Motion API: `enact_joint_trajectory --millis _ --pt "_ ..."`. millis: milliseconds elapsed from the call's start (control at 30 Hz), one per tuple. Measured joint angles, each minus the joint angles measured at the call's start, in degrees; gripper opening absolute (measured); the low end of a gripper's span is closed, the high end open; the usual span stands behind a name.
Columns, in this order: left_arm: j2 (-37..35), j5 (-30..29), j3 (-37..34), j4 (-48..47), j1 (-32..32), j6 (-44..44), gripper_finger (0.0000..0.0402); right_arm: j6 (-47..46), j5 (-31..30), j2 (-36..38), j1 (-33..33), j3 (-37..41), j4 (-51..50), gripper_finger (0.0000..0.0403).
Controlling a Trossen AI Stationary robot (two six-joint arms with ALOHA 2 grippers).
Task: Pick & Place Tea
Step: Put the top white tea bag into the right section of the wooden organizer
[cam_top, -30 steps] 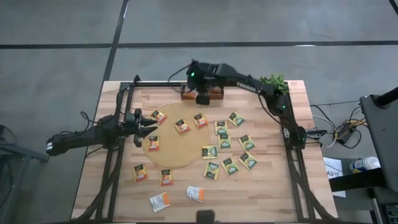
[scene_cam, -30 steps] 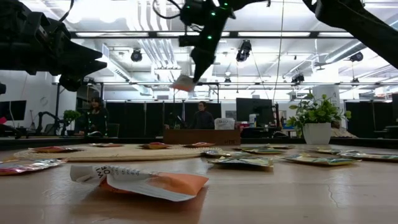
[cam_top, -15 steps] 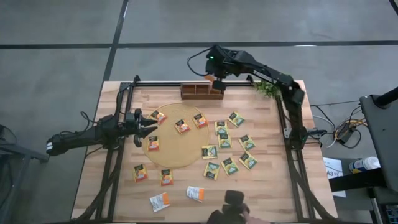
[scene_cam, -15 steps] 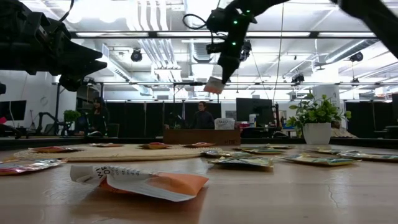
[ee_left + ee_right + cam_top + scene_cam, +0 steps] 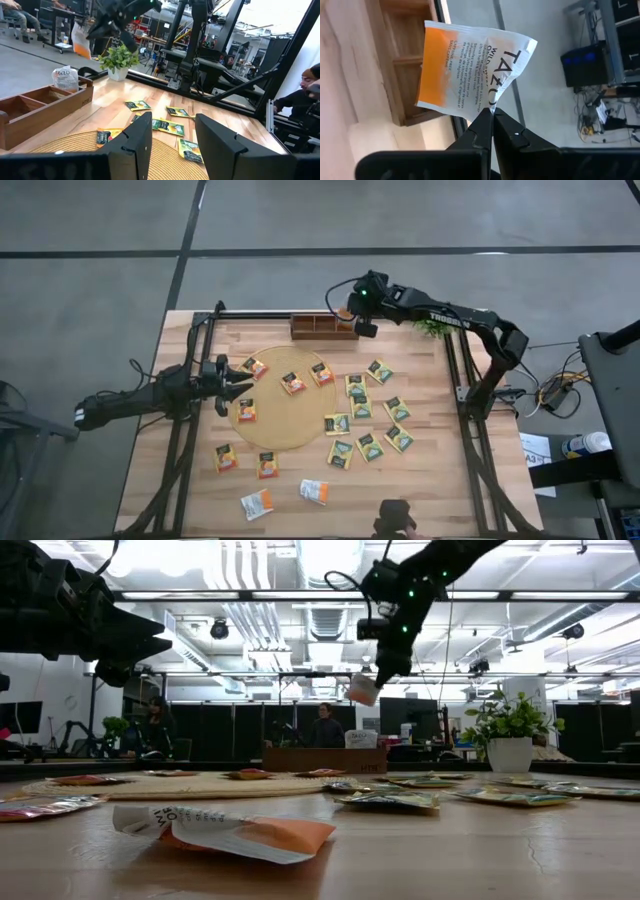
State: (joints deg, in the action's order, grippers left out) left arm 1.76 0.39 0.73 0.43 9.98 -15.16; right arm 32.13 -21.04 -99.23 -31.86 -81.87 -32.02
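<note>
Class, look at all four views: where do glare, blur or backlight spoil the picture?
Low view: ceiling lights glare, the left tool a silhouette, near sachet soft. Left wrist view: bright windows wash out. Right wrist view: held sachet sharp. High view: even light.

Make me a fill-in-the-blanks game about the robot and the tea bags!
1. The right gripper is shut on a white and ____ sachet.
2. That sachet hangs over the right end of the wooden ____, which has three compartments.
3. The left gripper hovers over the round ____, its fingers apart.
4. A potted ____ stands at the table's far right corner.

Missing words: orange; tray; mat; plant
</note>
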Motion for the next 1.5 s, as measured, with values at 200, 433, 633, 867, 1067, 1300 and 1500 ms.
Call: enact_joint_trajectory --millis 200,433,633,867,1067,1300,1500 --pt "0.0 0.0 0.0 0.0 0.0 0.0 0.0145 1.5 -0.2 -2.0 0.2 1.6 2.7 0.0008" --pt "0.0 0.0 0.0 0.0 0.0 0.0 0.0145 7.2 -1.8 -4.7 0.4 1.9 5.4 0.0008" --pt "0.0 0.0 0.0 0.0 0.0 0.0 0.0145 11.3 -2.0 -7.0 0.3 1.8 5.9 0.0008" --pt "0.0 0.0 0.0 0.0 0.0 0.0 0.0145 13.5 -2.3 -8.7 0.3 2.2 7.2 0.0008" --pt "0.0 0.0 0.0 0.0 0.0 0.0 0.0145 16.7 -2.8 -10.2 0.4 2.2 7.4 0.0008" --pt "0.0 0.0 0.0 0.0 0.0 0.0 0.0145 16.9 -5.5 -11.8 0.5 2.2 7.4 0.0008" --pt "0.0 0.0 0.0 0.0 0.0 0.0 0.0145 17.5 -5.9 -12.1 1.0 2.2 8.1 0.0008"
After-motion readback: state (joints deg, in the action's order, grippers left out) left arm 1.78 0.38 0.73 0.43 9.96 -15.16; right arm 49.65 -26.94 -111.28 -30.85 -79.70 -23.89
